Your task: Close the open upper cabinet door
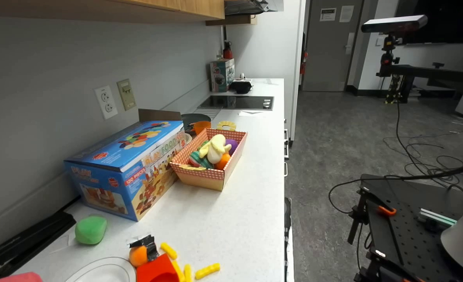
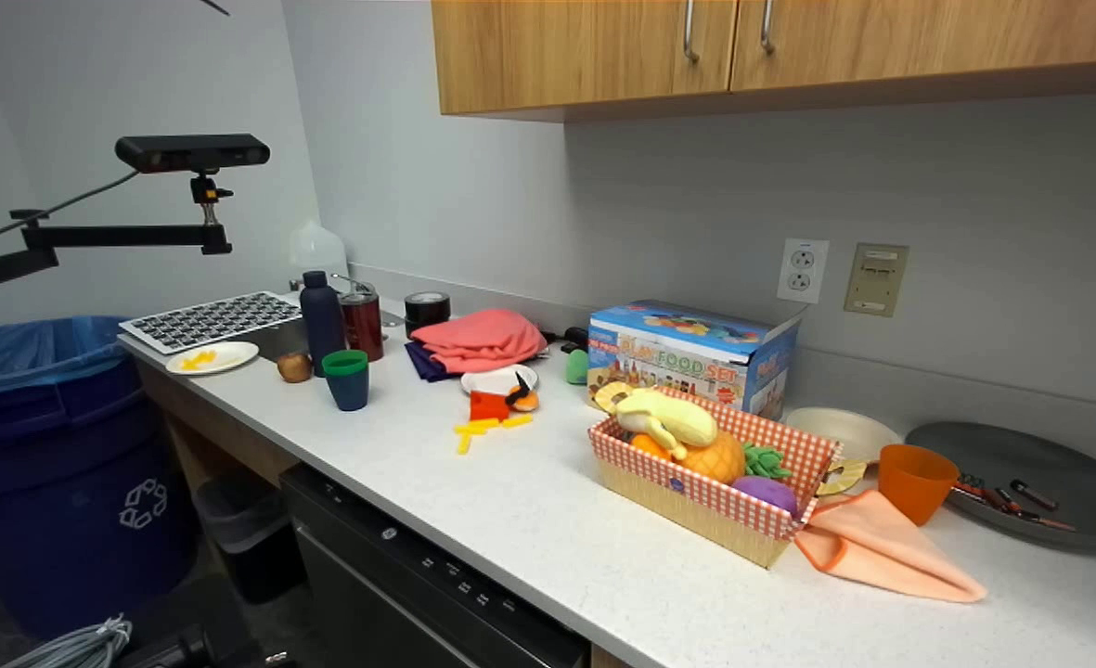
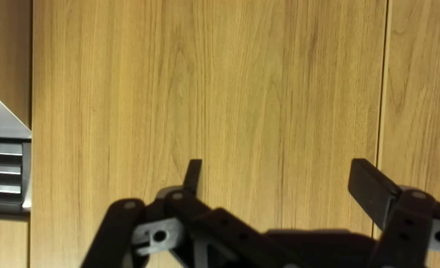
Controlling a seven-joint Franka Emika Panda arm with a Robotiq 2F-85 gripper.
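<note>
The upper cabinet door, a flat light tan wooden panel [image 3: 212, 93], fills most of the wrist view. A narrow dark seam on its right separates it from a neighbouring wood panel [image 3: 421, 93]. The door looks about level with that panel; its depth is hard to judge. My gripper [image 3: 275, 162] is open and empty in front of the door. I cannot tell whether its fingers touch it. The gripper is out of view in both exterior views. Upper cabinet fronts show at the top of both exterior views [image 1: 204, 8] [image 2: 594, 51], with no door seen swung out there.
A metal vent hood [image 3: 2, 167] lies left of the door. Below the cabinets runs a white counter [image 1: 251, 219] with a food-set box [image 1: 129, 160] and a basket of toy food [image 1: 204, 182]. Camera mounts stand around [image 1: 394, 24] [image 2: 193, 153]. The robot base [image 1: 462, 239] is at the right.
</note>
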